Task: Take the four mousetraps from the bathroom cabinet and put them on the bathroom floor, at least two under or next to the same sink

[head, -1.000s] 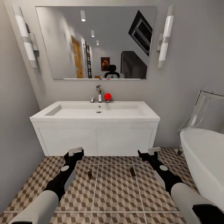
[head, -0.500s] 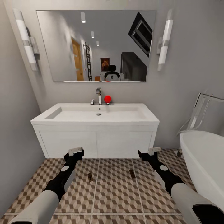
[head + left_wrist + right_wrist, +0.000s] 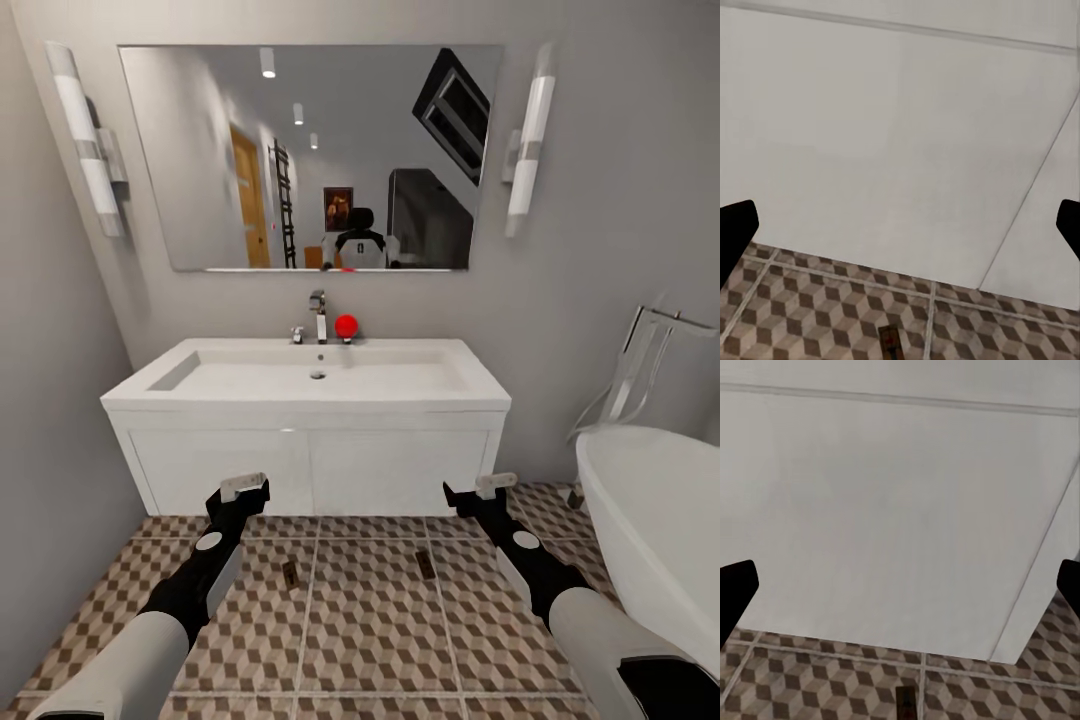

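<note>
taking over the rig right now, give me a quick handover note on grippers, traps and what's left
Left gripper: open, empty, held above the floor facing the vanity.
Right gripper: open, empty, same pose.
Two mousetraps lie on the patterned bathroom floor in front of the sink: left mousetrap, right mousetrap, apart from each other, a short way out from the vanity front.
Done: two traps down on the floor by the sink.
Left: the other two are not accounted for here; find them and set them on this same tiled floor.
</note>
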Robot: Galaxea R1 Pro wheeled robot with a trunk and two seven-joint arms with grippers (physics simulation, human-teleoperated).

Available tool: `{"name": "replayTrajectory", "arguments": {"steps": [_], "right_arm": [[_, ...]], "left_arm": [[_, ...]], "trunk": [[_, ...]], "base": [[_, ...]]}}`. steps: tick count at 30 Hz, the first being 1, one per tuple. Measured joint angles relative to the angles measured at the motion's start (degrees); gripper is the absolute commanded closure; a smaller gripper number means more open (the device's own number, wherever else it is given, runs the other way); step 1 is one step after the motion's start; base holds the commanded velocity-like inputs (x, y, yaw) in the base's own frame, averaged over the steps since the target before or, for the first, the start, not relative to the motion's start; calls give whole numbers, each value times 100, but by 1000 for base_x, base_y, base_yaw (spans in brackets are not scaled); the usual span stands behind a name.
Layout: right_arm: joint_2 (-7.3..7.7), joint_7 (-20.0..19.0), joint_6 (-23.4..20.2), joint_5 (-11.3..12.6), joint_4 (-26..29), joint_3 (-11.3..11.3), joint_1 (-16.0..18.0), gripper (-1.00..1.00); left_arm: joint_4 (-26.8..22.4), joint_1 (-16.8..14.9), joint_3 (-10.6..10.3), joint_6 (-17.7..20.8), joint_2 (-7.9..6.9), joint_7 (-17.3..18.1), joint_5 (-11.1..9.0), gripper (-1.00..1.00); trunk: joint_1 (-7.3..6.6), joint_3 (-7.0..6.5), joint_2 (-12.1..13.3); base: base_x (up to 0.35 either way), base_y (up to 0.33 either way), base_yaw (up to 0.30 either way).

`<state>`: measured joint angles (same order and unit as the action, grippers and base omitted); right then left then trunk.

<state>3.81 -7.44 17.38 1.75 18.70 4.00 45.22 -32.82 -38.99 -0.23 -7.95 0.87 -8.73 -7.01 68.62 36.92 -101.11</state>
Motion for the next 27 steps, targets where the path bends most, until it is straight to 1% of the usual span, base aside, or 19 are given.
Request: {"name": "replayTrajectory", "arguments": {"steps": [27], "right_arm": [[0, 0, 0, 0, -1, 0, 0, -100]], "left_arm": [[0, 0, 0, 5, 0, 0, 0, -100]], "trunk": [[-593, -485, 1083]], "base": [[0, 0, 0]]}}
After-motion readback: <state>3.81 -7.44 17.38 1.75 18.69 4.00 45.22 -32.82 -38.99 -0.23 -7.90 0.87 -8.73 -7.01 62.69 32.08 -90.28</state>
